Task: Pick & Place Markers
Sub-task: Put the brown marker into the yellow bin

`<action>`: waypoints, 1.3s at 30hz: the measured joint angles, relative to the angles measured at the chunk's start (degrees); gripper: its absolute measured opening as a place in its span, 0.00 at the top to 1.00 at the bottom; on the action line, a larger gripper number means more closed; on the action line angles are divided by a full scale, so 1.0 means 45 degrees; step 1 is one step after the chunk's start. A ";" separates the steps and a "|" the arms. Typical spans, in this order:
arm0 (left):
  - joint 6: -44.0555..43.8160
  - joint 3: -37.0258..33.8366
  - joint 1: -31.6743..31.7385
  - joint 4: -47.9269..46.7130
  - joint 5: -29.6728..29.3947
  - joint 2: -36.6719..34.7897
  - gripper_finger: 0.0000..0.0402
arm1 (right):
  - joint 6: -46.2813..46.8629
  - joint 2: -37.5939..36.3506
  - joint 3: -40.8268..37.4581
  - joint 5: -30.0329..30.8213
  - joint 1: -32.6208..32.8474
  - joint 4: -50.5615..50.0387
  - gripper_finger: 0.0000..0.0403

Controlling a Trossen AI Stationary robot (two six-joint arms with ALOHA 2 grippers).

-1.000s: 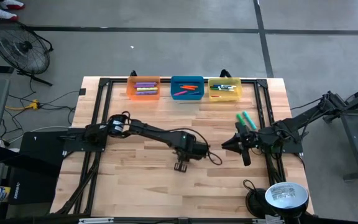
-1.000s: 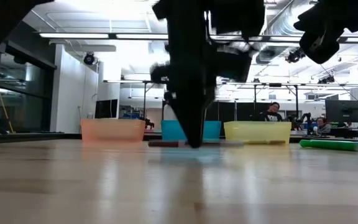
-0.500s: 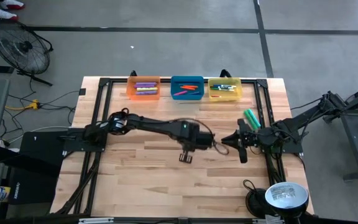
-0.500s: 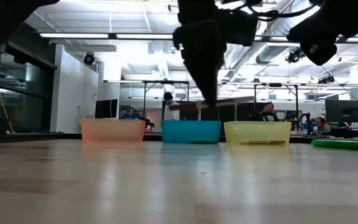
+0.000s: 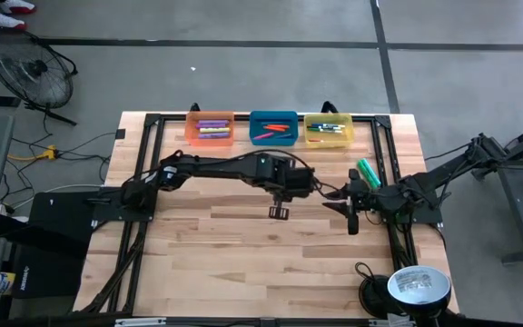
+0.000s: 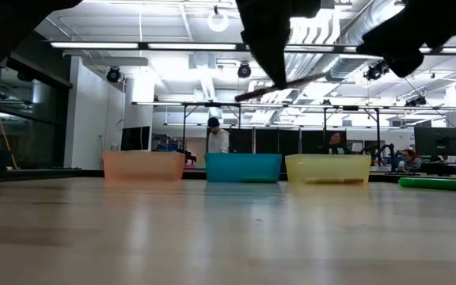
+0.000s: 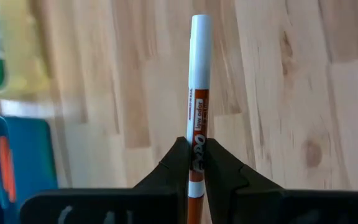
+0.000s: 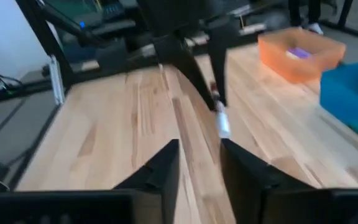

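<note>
above the table, left claw [image 7: 196, 163] (fingers closed) pinches orange marker [image 7: 198, 93].

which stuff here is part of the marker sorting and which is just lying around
Part of the job:
- orange marker, held in the left end effector
- green marker on the table
- orange bin, blue bin, yellow bin
- right end effector, open

Just lying about:
- floor fan
- lamp

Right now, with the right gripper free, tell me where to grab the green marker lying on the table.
Take the green marker at mid-barrel, probably from straight above, with the open right gripper turned so its fingers close across the narrow barrel. It lies flat on the table with bare wood beside it, so its ends offer little hold.
</note>
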 joint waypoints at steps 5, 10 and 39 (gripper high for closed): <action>0.0000 0.0013 0.0021 0.0658 -0.0033 -0.0017 0.95 | -0.0887 0.0187 0.0005 -0.0153 -0.0448 0.1633 0.56; -0.0005 0.0018 0.0016 0.0838 -0.0029 -0.0022 0.95 | -0.0995 0.0687 0.0005 -0.0831 -0.1249 0.1906 0.45; -0.0032 0.0018 0.0016 0.0898 -0.0023 -0.0022 0.95 | -0.1190 0.3621 0.0005 -0.3933 -0.3669 0.3889 0.60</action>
